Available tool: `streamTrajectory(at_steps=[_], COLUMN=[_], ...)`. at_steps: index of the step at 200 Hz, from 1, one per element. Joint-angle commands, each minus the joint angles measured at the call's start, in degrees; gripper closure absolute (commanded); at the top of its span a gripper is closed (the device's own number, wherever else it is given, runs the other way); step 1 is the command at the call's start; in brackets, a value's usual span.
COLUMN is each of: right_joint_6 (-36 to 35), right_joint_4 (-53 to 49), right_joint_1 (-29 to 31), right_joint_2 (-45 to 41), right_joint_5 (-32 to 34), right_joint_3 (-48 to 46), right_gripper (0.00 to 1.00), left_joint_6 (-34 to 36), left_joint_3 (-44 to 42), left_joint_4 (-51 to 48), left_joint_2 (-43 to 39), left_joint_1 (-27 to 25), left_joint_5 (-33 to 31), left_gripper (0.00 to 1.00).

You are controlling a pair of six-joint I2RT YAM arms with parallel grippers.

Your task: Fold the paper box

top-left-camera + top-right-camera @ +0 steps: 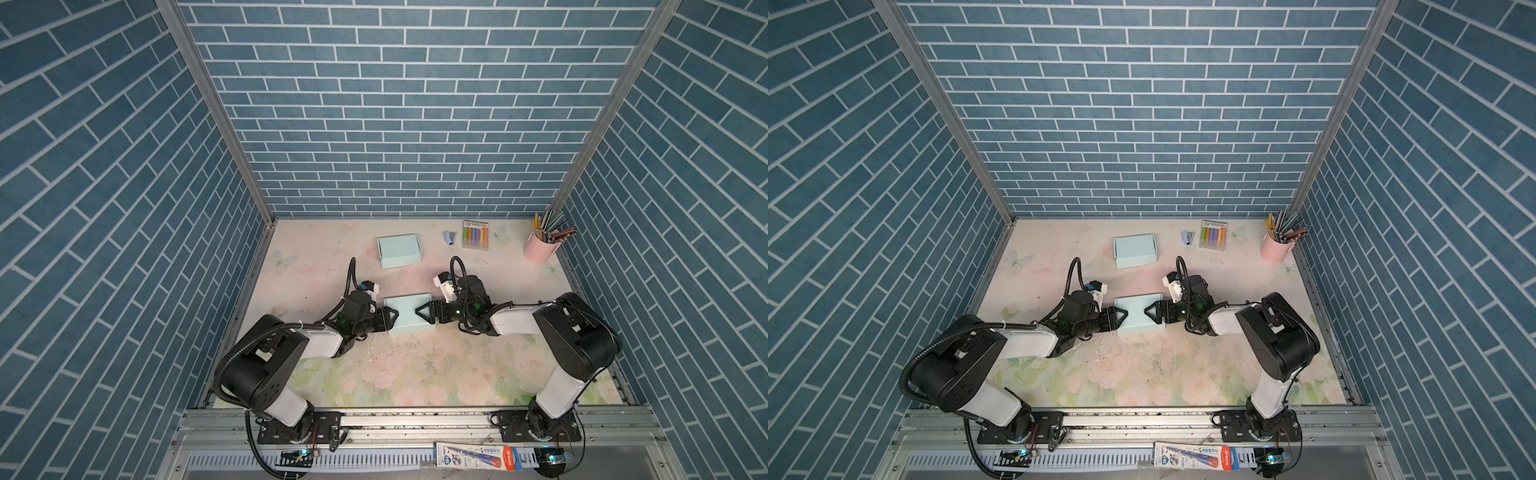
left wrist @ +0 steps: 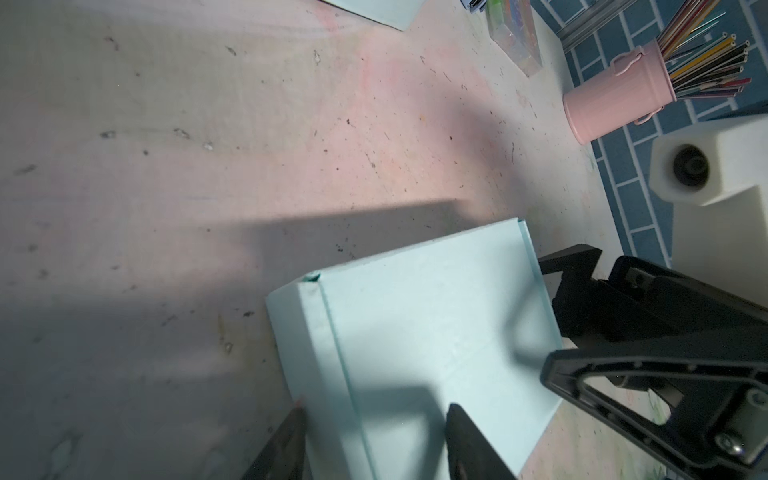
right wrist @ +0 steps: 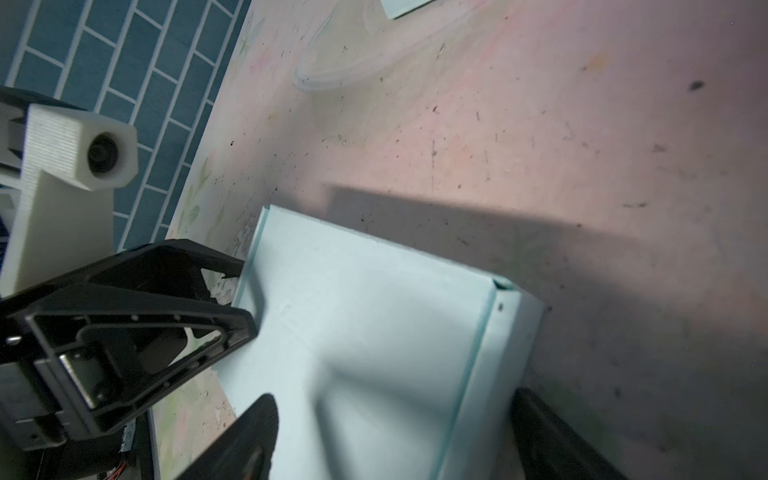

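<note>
A light blue paper box [image 1: 409, 313] [image 1: 1139, 316] lies folded shut on the floral table between both arms. My left gripper [image 1: 392, 318] [image 2: 376, 436] is open at the box's left end. One of its fingers [image 2: 291, 440] is beside a side wall and the other hangs over the top panel [image 2: 436, 332]. My right gripper [image 1: 422, 312] [image 3: 395, 436] is open wider at the box's right end. It also has one finger [image 3: 540, 432] outside a wall and the other over the top panel [image 3: 374, 316]. Whether any finger touches the box is unclear.
Another light blue box [image 1: 399, 250] lies farther back. A small stapler [image 1: 449, 237], a pack of markers [image 1: 476, 235] and a pink cup of pencils [image 1: 540, 247] stand at the back right. A packaged item [image 1: 478, 455] rests on the front rail.
</note>
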Motion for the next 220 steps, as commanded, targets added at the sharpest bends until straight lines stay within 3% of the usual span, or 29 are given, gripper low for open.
streamTrajectory(at_steps=[1,25,35,60,67,90,120,144,155,167,180,202,220], right_joint_6=[2.7,2.7,3.3,1.9,0.9,-3.9,-13.0,-20.1,-21.8,-20.9,-19.5,-20.4,-21.3], right_joint_4=[-1.4,-3.6,-4.3,-10.3,-12.5,-17.1,-18.5,-16.7,-12.2,-10.4,-7.0,-1.0,8.1], right_joint_1=[1.5,0.9,0.2,-1.1,-1.8,-2.7,-4.7,-8.3,-10.8,-14.9,-19.0,-26.0,-28.5], right_joint_2=[0.8,-2.3,-4.7,-14.3,-17.6,-31.3,-51.7,-60.3,-60.5,-59.3,-57.2,-53.7,-49.9], right_joint_5=[-2.9,0.6,3.7,12.9,15.4,29.3,46.1,52.2,51.9,50.8,50.4,44.3,43.2], right_joint_3=[-0.1,-1.5,-3.1,-5.1,-5.2,-8.5,-15.2,-19.7,-22.5,-23.8,-25.1,-26.2,-28.4], right_gripper=[0.11,0.08,0.03,0.03,0.03,0.02,0.01,0.01,0.01,0.01,0.01,0.02,0.02], left_joint_6=[1.3,2.2,2.8,4.8,5.5,10.1,13.7,5.5,6.3,18.1,28.3,40.0,43.4], left_joint_3=[-1.0,-1.6,-1.4,-1.5,-1.7,-1.1,-1.5,-5.5,-10.3,-15.7,-17.2,-16.6,-16.9], left_joint_4=[-0.1,-1.0,-2.5,-9.9,-13.0,-23.6,-29.6,-28.1,-19.7,-7.0,-3.1,1.7,9.5], left_joint_2=[-1.0,-2.6,-4.0,-11.4,-14.2,-24.8,-43.2,-53.9,-57.2,-59.4,-59.8,-52.9,-45.0], left_joint_1=[1.2,3.5,4.5,5.4,5.7,6.5,7.0,7.3,7.5,7.5,7.4,7.8,9.3], left_joint_5=[1.2,1.5,1.5,-1.6,-3.3,-12.9,-24.7,-39.3,-41.4,-38.5,-39.6,-51.7,-53.3], left_gripper=[0.46,0.42,0.39,0.12,0.12,0.12,0.12,0.12,0.12,0.12,0.12,0.11,0.12])
